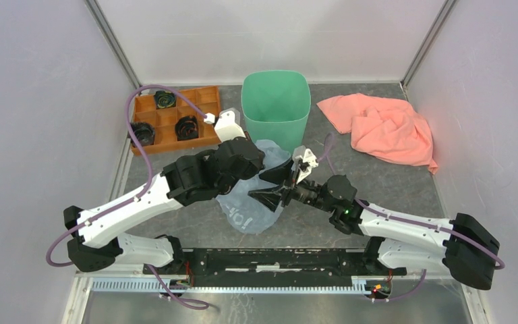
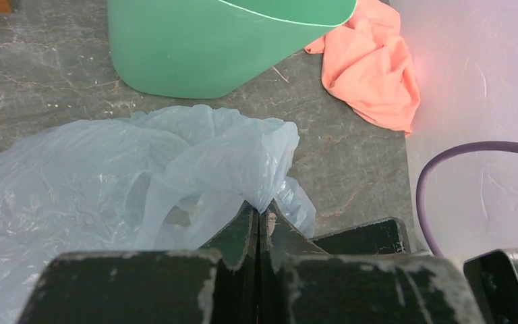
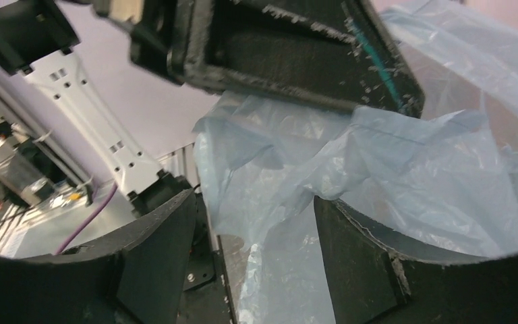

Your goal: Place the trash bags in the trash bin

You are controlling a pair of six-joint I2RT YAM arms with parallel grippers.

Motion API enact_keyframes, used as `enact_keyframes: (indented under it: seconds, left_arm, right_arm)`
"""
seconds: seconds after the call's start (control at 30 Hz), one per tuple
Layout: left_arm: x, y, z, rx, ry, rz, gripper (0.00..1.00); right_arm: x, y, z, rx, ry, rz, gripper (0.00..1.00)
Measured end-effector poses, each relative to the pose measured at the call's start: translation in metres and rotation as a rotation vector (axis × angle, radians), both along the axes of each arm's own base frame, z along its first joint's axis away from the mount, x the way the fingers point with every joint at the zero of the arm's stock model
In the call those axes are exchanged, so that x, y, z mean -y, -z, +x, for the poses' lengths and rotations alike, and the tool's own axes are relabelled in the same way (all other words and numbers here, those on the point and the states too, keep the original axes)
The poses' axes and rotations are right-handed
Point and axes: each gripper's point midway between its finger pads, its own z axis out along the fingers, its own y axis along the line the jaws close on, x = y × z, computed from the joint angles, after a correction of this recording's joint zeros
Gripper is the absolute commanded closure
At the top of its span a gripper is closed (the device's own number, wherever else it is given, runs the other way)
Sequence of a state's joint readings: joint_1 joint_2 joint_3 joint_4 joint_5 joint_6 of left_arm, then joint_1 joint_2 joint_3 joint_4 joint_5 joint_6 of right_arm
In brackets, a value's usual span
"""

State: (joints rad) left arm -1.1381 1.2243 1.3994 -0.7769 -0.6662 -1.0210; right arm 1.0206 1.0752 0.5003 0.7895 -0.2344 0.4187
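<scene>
Top view overhead, far; wrist views close, both seemingly sharing bag (image 2: 108, 169).

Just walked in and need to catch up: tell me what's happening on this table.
Two robot arms are working a pale blue plastic bag that is meant to go into the green bin. The left gripper is shut on a pinch of the bag's crumpled edge. The right gripper is open, its jaws apart with loose film between them. The bag is held up above the table in front of the bin, not yet inside.
</scene>
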Motion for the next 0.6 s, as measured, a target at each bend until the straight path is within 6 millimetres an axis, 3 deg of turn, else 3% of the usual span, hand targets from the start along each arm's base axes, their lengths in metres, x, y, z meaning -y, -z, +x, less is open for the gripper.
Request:
enact_keyframes:
  seconds: [0.07,0.1,0.23,0.33,0.47,0.5,0.6]
  left_arm:
    - [0.001,0.0,0.0,-0.003,0.003,-0.006,0.98]
    - [0.001,0.0,-0.001,-0.004,0.004,-0.007,0.98]
    - [0.002,0.0,-0.001,-0.007,0.01,-0.009,0.98]
    - [0.002,0.0,-0.002,-0.005,0.011,-0.013,0.86]
    - [-0.004,-0.001,-0.005,0.003,0.022,-0.007,0.47]
    - [-0.007,-0.003,-0.006,0.011,0.027,-0.004,0.33]
    - [-0.017,-0.015,-0.01,0.044,0.044,-0.009,0.13]
  right_arm:
    - [-0.003,-0.002,0.007,-0.008,0.046,-0.003,0.38]
    - [-0.004,-0.002,0.009,-0.01,0.062,-0.003,0.47]
    - [-0.006,-0.001,0.021,-0.023,0.134,-0.019,0.98]
    - [-0.007,-0.001,0.029,-0.038,0.17,-0.032,1.0]
    - [0.002,0.006,0.035,-0.053,0.22,-0.071,1.0]
    - [0.006,0.007,0.035,-0.053,0.233,-0.081,1.0]
    - [0.027,0.005,0.036,-0.048,0.296,-0.11,1.0]
